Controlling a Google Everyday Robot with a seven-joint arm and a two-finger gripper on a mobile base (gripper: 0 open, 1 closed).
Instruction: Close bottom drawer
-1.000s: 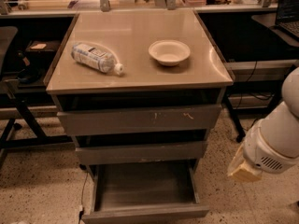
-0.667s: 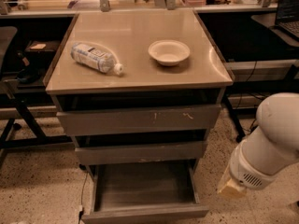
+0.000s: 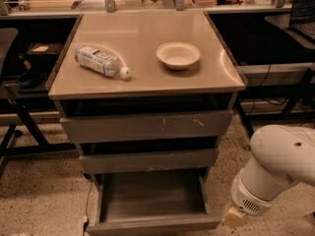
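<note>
While pulled out, bottom drawer (image 3: 152,198) shows shallow grey tray | end effector (image 3: 235,216) beside front corner, state unclear.

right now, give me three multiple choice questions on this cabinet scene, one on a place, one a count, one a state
1. Where is the gripper? A high on the left; B low, right of the bottom drawer; C inside that drawer.
2. How many drawers has the cabinet? A two; B three; C four.
3. The bottom drawer is: A pulled out; B shut flush; C missing.
Answers: 1 B, it hangs near the floor beside the drawer's front right corner. 2 B, three grey fronts stack under the top. 3 A, its tray shows ahead of the two above.
</note>
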